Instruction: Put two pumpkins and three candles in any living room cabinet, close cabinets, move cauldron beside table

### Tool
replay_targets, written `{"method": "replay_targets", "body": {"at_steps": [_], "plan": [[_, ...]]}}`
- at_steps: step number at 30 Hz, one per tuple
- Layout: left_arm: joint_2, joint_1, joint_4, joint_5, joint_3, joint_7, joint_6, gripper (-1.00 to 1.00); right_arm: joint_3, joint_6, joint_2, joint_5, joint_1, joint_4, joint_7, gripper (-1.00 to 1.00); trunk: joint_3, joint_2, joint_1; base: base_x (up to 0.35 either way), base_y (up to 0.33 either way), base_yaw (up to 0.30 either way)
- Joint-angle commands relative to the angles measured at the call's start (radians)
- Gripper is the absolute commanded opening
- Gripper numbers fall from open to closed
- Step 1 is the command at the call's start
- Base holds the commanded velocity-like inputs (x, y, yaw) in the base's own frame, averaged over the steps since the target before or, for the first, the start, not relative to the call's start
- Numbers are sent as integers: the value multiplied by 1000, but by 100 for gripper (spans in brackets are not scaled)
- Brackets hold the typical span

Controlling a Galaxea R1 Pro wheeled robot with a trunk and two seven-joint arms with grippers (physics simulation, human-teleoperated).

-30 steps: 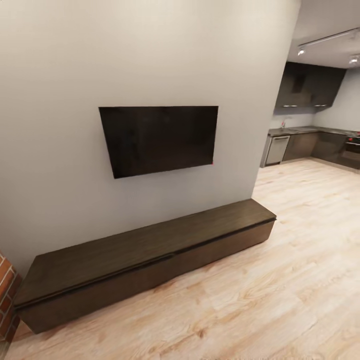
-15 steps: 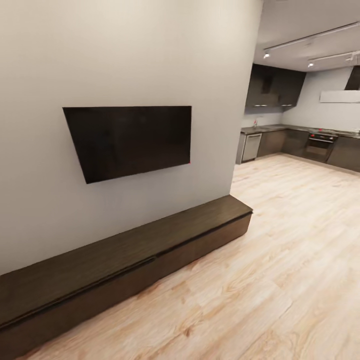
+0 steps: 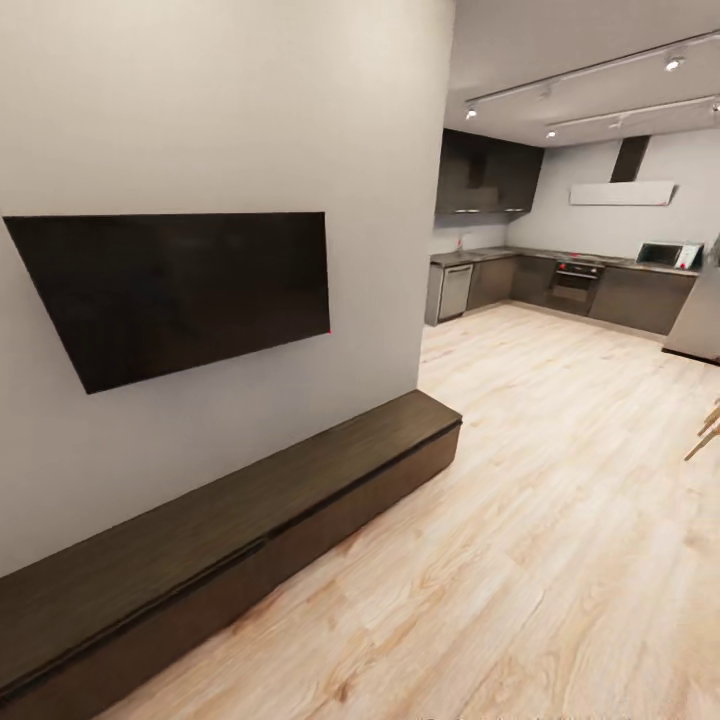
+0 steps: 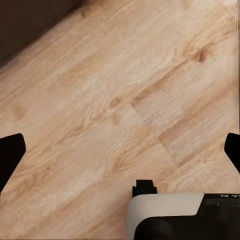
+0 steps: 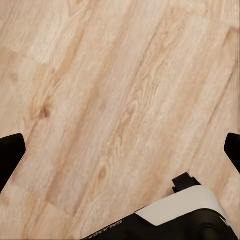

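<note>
Head camera swung rightward since a second ago: cabinet slid toward the left edge of the head view, brick corner gone, kitchen now opened up at far right with oven and range hood in sight. Whole picture shifted, so a turn of the robot, not a move of the furniture.

Cabinet: long, low, dark wood, against the wall under the wall-mounted TV. All fronts flush, top bare. Judged: shut for now, nothing stowed on show. Probably turning away from the cabinet to search the room for the pumpkins, candles and cauldron; task looks barely begun or between fetches.

Left pincer: fingers spread wide to the frame edges, nothing between, pale wood floor below. Dark strip at one corner of that view, likely the cabinet's base; cannot confirm.

Right pincer: likewise spread wide, empty, plain floorboards beneath.

Wrist views give hand state and floor close by; head view gives room layout, cabinet and kitchen, a chair leg at far right.
</note>
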Motion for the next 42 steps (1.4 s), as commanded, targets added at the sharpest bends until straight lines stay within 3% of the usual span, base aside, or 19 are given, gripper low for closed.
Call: {"method": "replay_targets", "body": {"at_steps": [1, 12, 42], "plan": [[1, 0, -1, 7, -9, 4, -3, 100, 8, -5, 1, -6, -2, 4, -2, 100, -2, -2, 1, 21, -3, -281], [4, 0, -1, 7, -10, 4, -36, 100, 8, -6, 2, -10, 0, 2, -2, 100, -2, -2, 1, 3, 0, -281], [3, 0, -1, 7, -10, 4, -38, 100, 7, -6, 2, -11, 1, 2, -2, 100, -2, -2, 1, 0, 0, -281]]}}
